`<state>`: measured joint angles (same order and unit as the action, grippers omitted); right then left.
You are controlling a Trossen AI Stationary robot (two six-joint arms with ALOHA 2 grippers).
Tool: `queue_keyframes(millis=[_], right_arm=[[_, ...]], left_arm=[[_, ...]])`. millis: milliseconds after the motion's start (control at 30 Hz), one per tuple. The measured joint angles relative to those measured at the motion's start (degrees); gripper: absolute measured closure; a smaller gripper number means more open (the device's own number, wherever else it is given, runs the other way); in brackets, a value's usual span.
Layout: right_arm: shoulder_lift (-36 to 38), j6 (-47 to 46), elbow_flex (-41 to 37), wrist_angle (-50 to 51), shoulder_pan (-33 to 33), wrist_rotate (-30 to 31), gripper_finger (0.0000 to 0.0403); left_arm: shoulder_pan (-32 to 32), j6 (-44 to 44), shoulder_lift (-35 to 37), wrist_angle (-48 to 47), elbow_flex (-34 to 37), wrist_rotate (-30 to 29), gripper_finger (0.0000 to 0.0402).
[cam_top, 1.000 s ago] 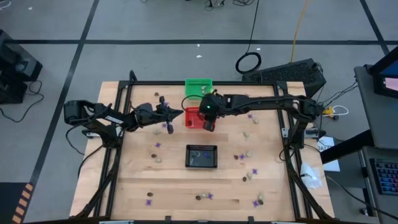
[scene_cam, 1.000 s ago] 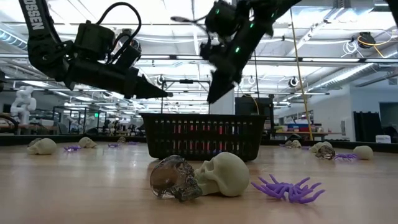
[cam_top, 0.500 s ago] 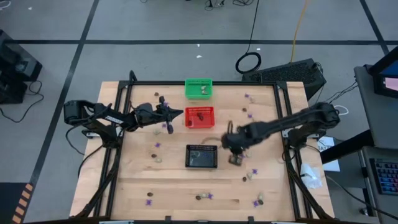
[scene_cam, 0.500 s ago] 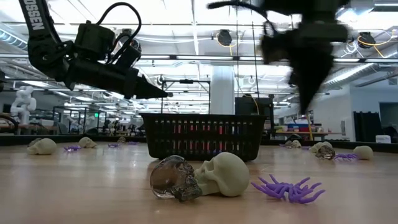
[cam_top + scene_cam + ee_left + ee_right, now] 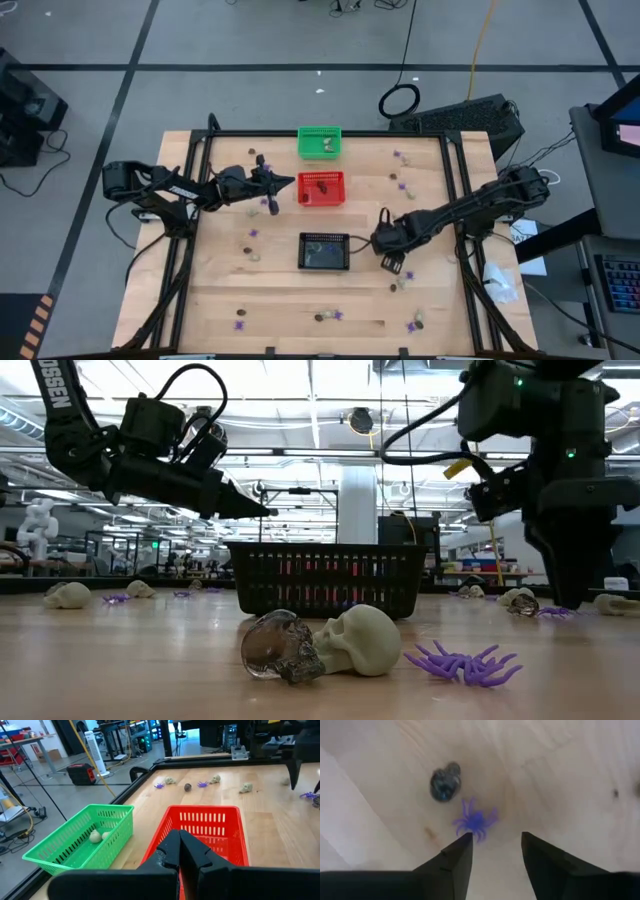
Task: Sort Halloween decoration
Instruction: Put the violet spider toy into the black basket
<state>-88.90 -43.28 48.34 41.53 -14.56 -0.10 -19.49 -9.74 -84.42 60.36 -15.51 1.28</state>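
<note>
Right pincer (image 5: 492, 851) — fingers parted, grasping nothing — hangs over a spiky purple spider (image 5: 475, 821); a glossy dark skull (image 5: 444, 782) lies at its 10 o'clock on the pale wood-grain surface (image 5: 560, 775). Left pincer (image 5: 178, 851) — clenched, empty — hovers beside the red mesh basket (image 5: 210, 827).

A pale wooden table (image 5: 220, 300) carries green (image 5: 320, 142), red (image 5: 322, 187) and black baskets (image 5: 325, 251) amid scattered trinkets (image 5: 323, 316).
</note>
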Motion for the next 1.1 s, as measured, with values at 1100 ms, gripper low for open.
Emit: queue_keyframes(millis=[1100], right_arm=[[0.5, 3.1, -2.0, -3.0, 2.1, -2.7, 0.0399]], left_arm=[[0.0, 0.0, 0.0, -1.0, 0.0, 0.0, 0.0402]])
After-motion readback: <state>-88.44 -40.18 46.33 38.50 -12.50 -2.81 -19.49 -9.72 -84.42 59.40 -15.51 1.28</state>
